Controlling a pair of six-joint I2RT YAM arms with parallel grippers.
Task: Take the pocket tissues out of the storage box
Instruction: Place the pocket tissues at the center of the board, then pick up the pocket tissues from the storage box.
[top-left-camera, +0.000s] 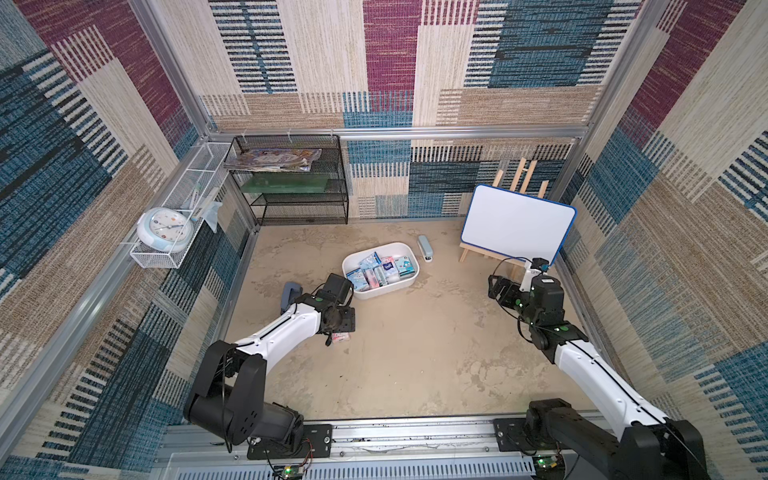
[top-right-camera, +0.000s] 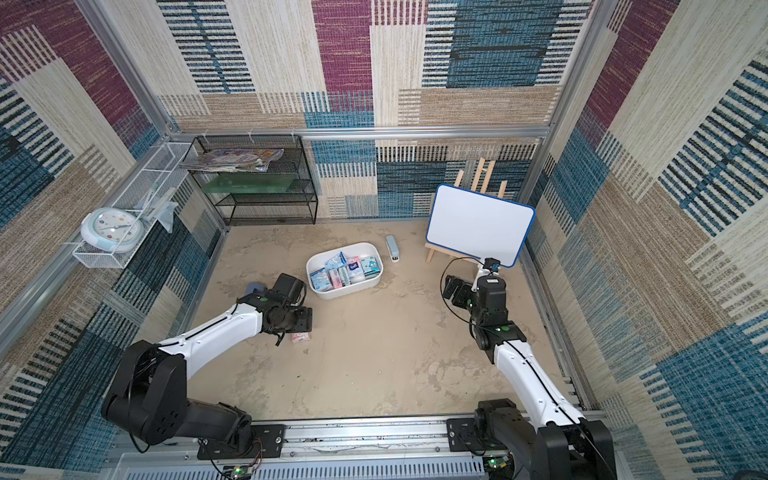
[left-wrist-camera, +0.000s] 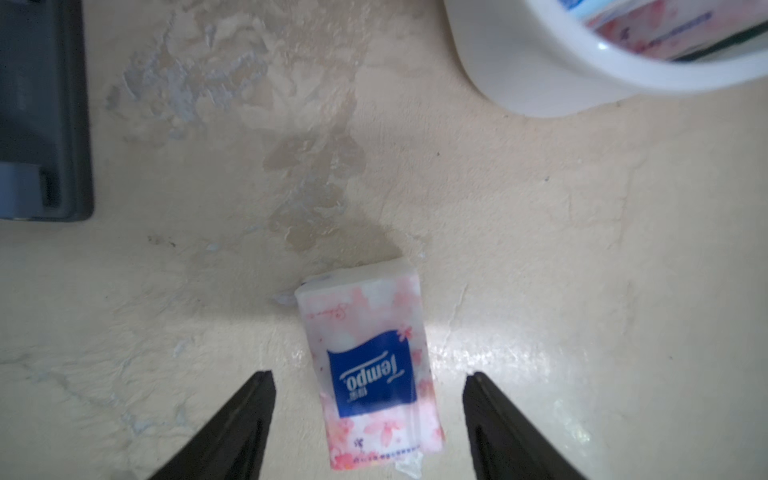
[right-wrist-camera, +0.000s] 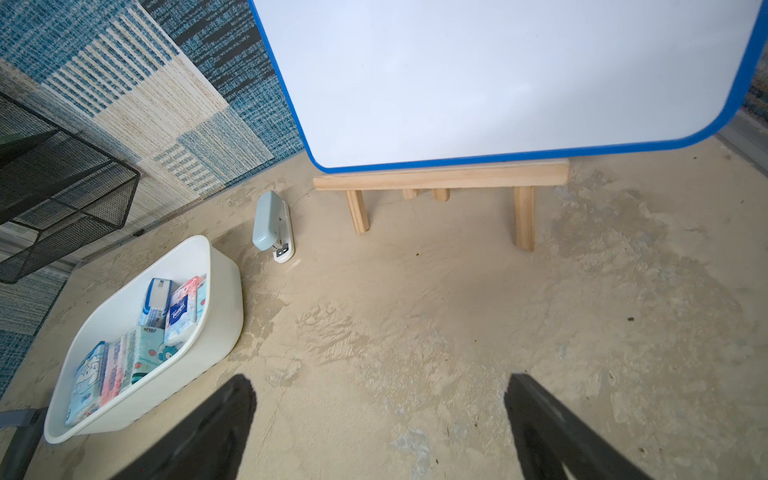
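Note:
The white storage box (top-left-camera: 386, 289) (top-right-camera: 349, 291) sits mid-table with several pocket tissues (top-left-camera: 380, 270) (top-right-camera: 345, 272) (right-wrist-camera: 137, 349) packed inside. One pink pocket tissue packet (left-wrist-camera: 370, 332) (top-left-camera: 341, 337) (top-right-camera: 300, 337) with a blue label lies flat on the table in front of the box and to its left. My left gripper (left-wrist-camera: 370, 374) (top-left-camera: 341, 326) hangs just over it, open, with a finger on each side and a gap to both. My right gripper (right-wrist-camera: 379, 378) (top-left-camera: 498, 286) is open and empty over bare table at the right, in front of the whiteboard.
A grey-blue stapler (top-left-camera: 425, 247) (right-wrist-camera: 272, 224) lies just to the right of the box. A whiteboard on a wooden easel (top-left-camera: 517, 224) stands at the back right. A black mesh shelf (top-left-camera: 291, 183) and a white wire basket (top-left-camera: 166, 226) line the back left. A dark object (left-wrist-camera: 41, 108) lies left of the packet.

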